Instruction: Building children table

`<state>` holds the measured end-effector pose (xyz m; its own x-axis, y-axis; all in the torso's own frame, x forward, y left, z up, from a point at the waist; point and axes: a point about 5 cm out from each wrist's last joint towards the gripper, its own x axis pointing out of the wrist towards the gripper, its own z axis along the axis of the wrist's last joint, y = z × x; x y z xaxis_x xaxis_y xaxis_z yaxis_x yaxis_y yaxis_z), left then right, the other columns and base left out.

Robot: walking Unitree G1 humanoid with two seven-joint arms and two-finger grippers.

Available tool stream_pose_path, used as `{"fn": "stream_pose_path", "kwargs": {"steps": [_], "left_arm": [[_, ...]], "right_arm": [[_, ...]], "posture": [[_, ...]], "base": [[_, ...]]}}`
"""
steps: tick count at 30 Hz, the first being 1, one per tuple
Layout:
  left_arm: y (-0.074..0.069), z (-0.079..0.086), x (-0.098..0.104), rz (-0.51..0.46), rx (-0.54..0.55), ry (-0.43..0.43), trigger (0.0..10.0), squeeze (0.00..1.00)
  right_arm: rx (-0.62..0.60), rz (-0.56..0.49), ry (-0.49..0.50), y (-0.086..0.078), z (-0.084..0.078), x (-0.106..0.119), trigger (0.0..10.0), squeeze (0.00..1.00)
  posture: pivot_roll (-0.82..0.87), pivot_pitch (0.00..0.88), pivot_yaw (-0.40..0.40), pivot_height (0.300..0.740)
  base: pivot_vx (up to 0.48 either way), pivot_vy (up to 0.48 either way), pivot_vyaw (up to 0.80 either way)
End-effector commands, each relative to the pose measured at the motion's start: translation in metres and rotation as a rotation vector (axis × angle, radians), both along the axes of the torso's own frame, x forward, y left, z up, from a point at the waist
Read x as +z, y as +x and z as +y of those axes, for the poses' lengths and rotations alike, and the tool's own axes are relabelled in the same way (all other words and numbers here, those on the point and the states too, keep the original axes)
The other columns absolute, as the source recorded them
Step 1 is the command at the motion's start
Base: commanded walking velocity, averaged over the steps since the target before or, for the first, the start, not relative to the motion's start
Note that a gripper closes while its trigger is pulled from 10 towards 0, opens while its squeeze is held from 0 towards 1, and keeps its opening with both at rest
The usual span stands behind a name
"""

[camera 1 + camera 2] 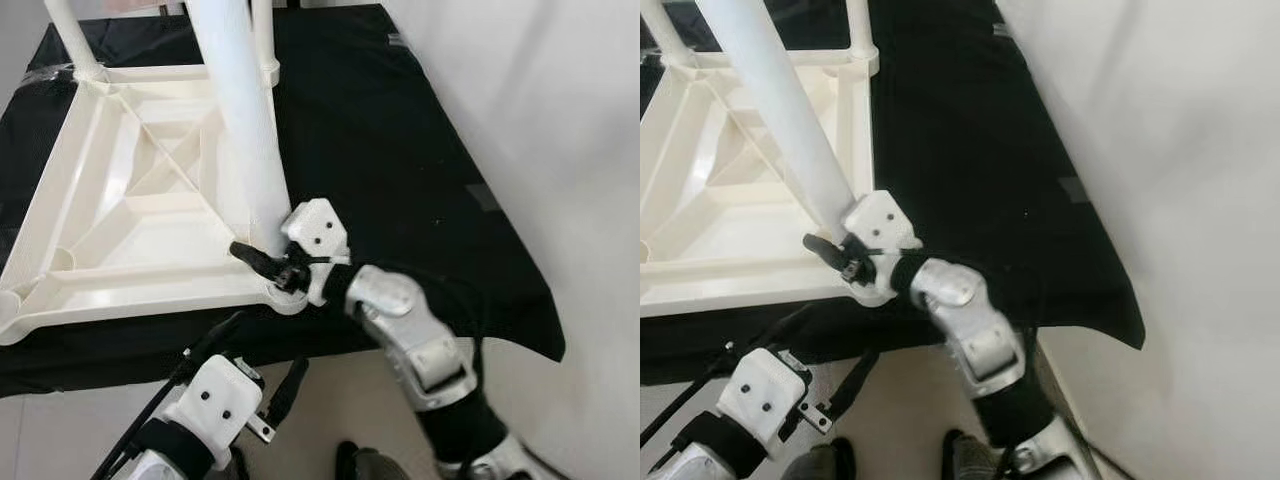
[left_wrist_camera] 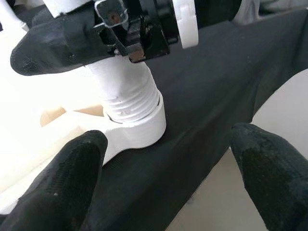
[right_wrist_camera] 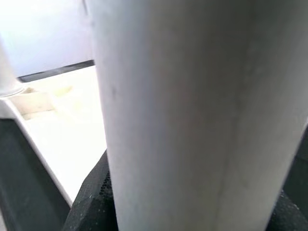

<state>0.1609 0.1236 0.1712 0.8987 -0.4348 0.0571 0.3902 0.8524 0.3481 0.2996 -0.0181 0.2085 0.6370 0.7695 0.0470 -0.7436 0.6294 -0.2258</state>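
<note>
Fingers (image 2: 72, 178) of the left gripper (image 1: 240, 365) stand wide apart and hold nothing, poised just short of the near edge of the surface (image 1: 400, 150), below the corner socket (image 2: 139, 132) of the tabletop (image 1: 130, 200). Beyond them, the right gripper (image 1: 272, 262) has its black fingers closed round the base of the white leg (image 1: 245, 120), right where that leg enters the socket; in the right wrist view the leg fills the gap between the pads.

Black cloth covers the surface, and the white plastic tabletop lies upside down on it, ribbed underside up, its near right corner at the cloth's front edge. Pale floor (image 1: 340, 400) shows in front of the cloth, and a plain white wall (image 1: 560, 120) rises to the right of the tabletop.

Whether the leg's ridged end is fully seated in the socket is hard to tell. Two more legs at the tabletop's far corners run out of the picture at the top, as does the held one.

From low on the right, the silver right forearm (image 1: 420, 340) reaches up, its wrist bent inward toward the leg.
</note>
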Motion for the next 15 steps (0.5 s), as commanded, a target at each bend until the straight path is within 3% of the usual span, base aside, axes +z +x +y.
{"fn": "stream_pose_path", "kwargs": {"steps": [1,5,7,9,14,15], "left_arm": [[-0.001,0.0,-0.004,0.017,-0.003,0.004,10.0,0.0],[0.004,0.002,-0.006,0.007,0.016,0.013,10.0,0.0],[0.006,0.003,-0.007,0.003,0.026,0.015,10.0,0.0],[0.008,0.004,-0.007,0.0,0.03,0.015,10.0,0.0],[0.012,0.005,-0.008,-0.001,0.027,0.016,10.0,0.0],[0.013,0.006,-0.009,0.0,0.025,0.018,10.0,0.0]], "right_arm": [[-0.115,0.195,-0.094,0.009,-0.013,-0.047,10.0,0.0],[-0.185,0.208,-0.034,0.018,-0.01,-0.045,10.0,0.0],[-0.21,0.219,-0.028,0.017,-0.01,-0.044,10.0,0.0],[-0.255,0.242,0.04,0.013,-0.009,-0.039,10.0,0.0],[-0.249,0.227,0.105,0.011,-0.014,-0.031,10.0,0.0],[-0.2,0.203,0.106,0.01,-0.017,-0.03,10.0,0.0]], "posture": [[0.08,0.274,-0.072,0.74],[0.09,0.255,-0.076,0.74],[0.09,0.254,-0.076,0.74],[0.09,0.249,-0.075,0.74],[0.09,0.238,-0.068,0.74],[0.09,0.233,-0.065,0.74]], "base": [[0.0,0.0,0.0],[0.0,0.0,0.0],[0.0,0.0,0.0],[0.0,0.0,0.0],[0.0,0.0,0.0],[0.0,0.0,0.0]]}}
